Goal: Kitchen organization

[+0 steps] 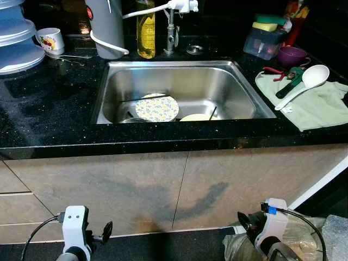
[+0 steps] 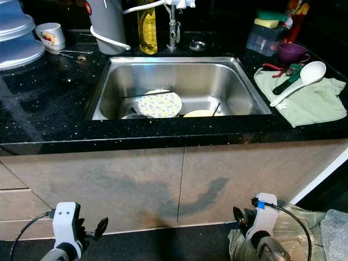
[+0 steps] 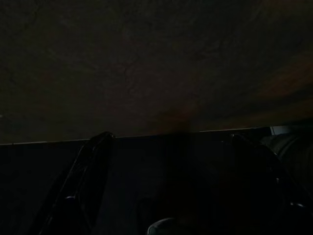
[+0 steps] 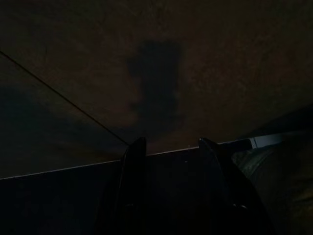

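Note:
A steel sink (image 1: 175, 65) is set in the black counter (image 1: 49, 109). In it lie a floral plate (image 1: 156, 107), a pale yellow plate (image 1: 197, 117) and some dark utensils. A white ladle (image 1: 304, 84) and a green-handled tool (image 1: 291, 76) rest on a green cloth (image 1: 318, 109) right of the sink. Both arms hang low before the cabinet doors. My left gripper (image 1: 104, 232) is open with nothing in it, its fingers (image 3: 83, 186) wide apart. My right gripper (image 1: 247, 222) is also open and holds nothing, its fingers (image 4: 132, 186) closer together.
Behind the sink stand a faucet (image 1: 171, 27), a yellow soap bottle (image 1: 145, 30) and a grey jug (image 1: 106, 27). A cup (image 1: 50, 39) and stacked containers (image 1: 16, 38) are back left. A purple bowl (image 1: 291, 55) and sponge box (image 1: 263, 39) are back right. Plastic bags (image 1: 326, 234) lie on the floor.

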Motion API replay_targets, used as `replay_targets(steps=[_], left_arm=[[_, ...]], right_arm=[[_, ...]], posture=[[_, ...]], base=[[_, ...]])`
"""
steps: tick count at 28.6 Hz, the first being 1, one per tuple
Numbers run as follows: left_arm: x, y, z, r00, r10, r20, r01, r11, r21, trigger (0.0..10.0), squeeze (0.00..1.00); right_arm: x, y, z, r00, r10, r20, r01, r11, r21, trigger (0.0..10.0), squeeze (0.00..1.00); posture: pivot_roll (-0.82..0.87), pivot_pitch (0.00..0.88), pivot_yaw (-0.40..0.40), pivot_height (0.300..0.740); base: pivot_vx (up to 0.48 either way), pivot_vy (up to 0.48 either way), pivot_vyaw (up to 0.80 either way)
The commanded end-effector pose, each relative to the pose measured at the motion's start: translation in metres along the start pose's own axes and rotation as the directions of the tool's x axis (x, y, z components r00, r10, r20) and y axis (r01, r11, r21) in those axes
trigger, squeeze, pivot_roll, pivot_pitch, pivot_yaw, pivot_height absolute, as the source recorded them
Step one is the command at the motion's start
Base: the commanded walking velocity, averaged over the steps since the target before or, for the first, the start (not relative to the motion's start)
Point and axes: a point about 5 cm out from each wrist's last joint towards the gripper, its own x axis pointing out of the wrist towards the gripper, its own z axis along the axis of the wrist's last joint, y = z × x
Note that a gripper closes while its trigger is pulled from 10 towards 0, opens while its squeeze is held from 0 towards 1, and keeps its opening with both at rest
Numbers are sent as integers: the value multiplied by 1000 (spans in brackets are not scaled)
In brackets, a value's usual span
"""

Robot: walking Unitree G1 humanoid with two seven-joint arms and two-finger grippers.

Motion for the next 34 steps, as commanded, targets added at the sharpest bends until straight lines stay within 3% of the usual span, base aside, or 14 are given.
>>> replay_targets(steps=[1, 34], left_arm=[[-1, 0, -4, 1000, -6, -13, 6, 1000, 8, 10000, 0], [-1, -1, -5, 1000, -16, -12, 16, 1000, 12, 10000, 0]], right_arm=[[-2, -2, -2, 1000, -6, -11, 6, 1000, -6, 10000, 0], [-2, -2, -3, 1000, -6, -12, 6, 1000, -5, 10000, 0]], posture=[[22, 40, -43, 740], [20, 35, -36, 740]], base=[[0, 0, 0], [0, 0, 0]])
